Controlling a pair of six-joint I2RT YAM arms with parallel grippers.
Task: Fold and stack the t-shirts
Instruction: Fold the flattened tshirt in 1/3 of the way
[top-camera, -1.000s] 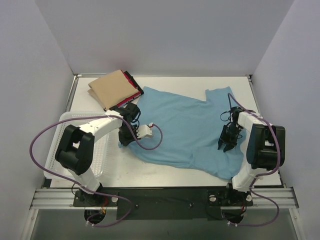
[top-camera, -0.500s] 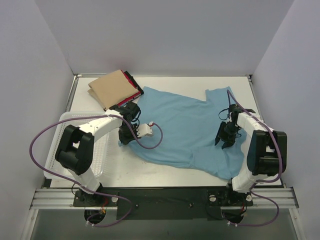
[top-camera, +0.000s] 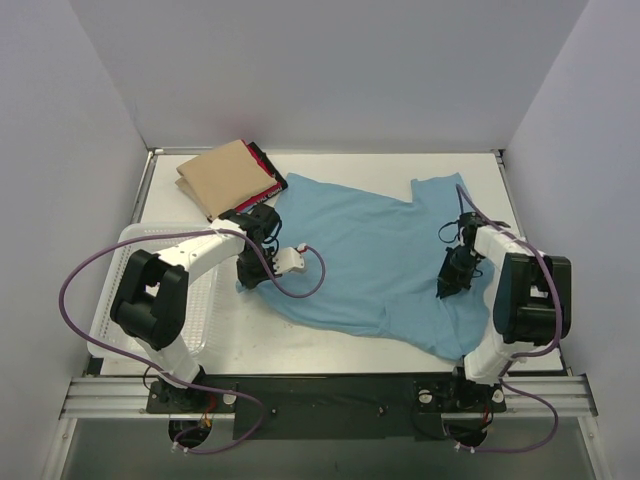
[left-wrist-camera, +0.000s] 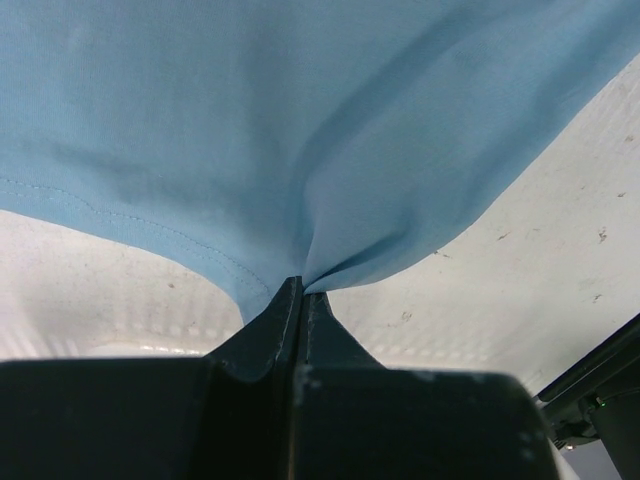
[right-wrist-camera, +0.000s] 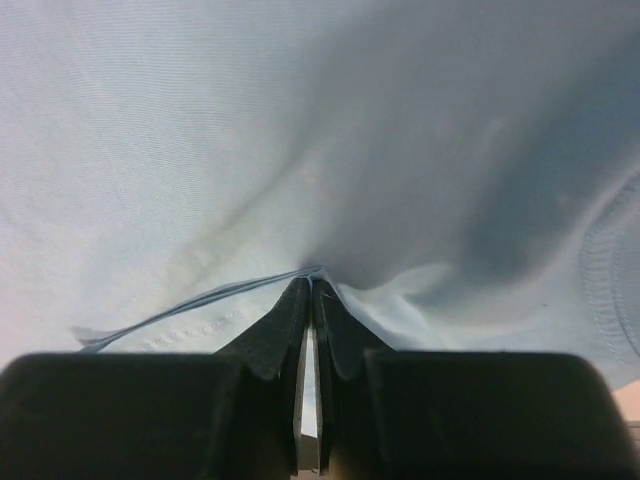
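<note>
My left gripper (left-wrist-camera: 301, 288) is pinched shut on the left edge of the light blue t-shirt (top-camera: 370, 255). The hem bunches into a small peak right at my fingertips, and bare tabletop (top-camera: 300, 347) shows on both sides of it. My right gripper (right-wrist-camera: 308, 284) is also closed on a tuck of the same cloth, over towards the right edge of the table. There a seam line and a ribbed edge run past my fingers, so I judge I have the sleeve or side of the tee and not its middle. I hold it at two opposite sides because, I think, that lets me lift and pull it taut before folding.

The blue tee lies spread and rumpled across the middle of the tabletop. It reaches from beside the far left corner down towards the near right corner.

The tan t-shirt (top-camera: 224, 177) sits folded at the far left corner on top of the red-and-black t-shirt (top-camera: 266, 163), whose edge peeks out on the right. The blue tee's far left tip lies just beside that stack.

Open room is along the near edge, between the cloth and my bases, and in a strip along the far edge. On my left the white mesh basket (top-camera: 128, 232) fills the near left corner under my arm, so I have little room to swing that way. The right edge is close to my right wrist.
</note>
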